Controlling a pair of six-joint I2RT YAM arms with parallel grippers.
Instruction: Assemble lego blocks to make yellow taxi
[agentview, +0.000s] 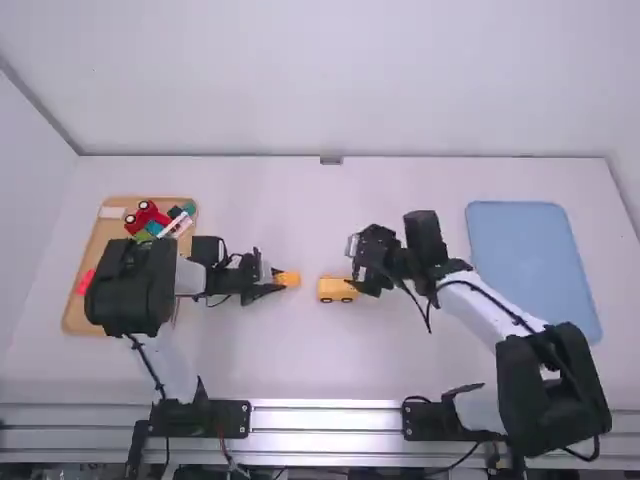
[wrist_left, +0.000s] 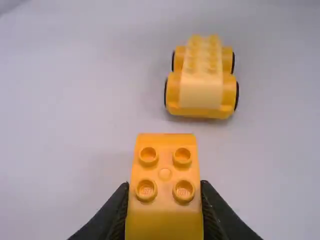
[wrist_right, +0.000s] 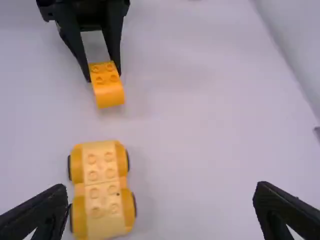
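Lettering and numerals — none could be read.

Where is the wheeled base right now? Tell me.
In the high view, the wheeled base is on the table near the middle, between the left gripper, which holds the small block, and the open right gripper.
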